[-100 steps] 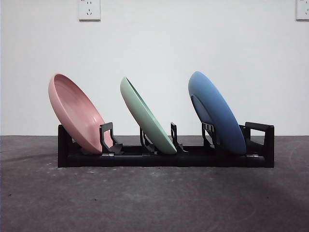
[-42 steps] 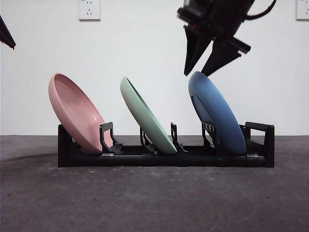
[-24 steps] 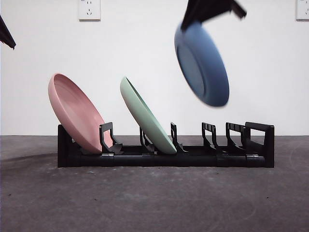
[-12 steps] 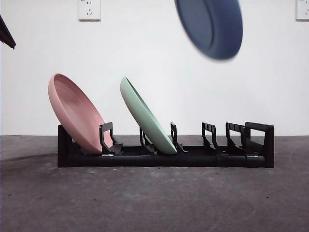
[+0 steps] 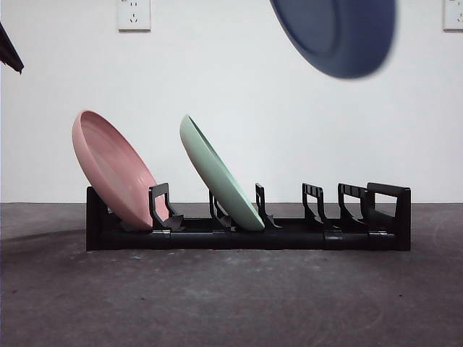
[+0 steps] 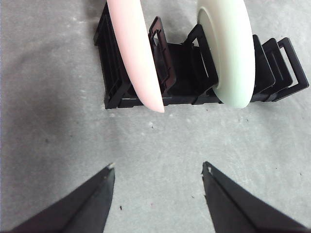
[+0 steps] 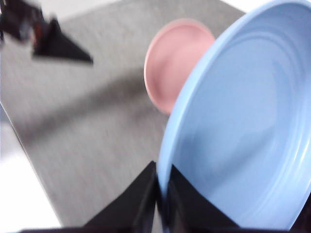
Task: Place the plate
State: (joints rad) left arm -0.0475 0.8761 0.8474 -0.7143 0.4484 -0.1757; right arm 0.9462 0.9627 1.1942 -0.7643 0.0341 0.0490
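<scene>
Lifted higher since a moment ago, the blue plate (image 5: 336,32) now hangs at the top of the front view, well above the rack (image 5: 246,230). Right hand (image 7: 163,191) is clenched on its rim. Left hand (image 6: 158,174) waits released over the surface (image 6: 48,97), near the pink plate (image 6: 133,53) and green plate (image 6: 231,53).

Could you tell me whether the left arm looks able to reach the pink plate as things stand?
Probably yes: the left gripper is open, with only bare table between it and the pink plate in the rack.
</scene>
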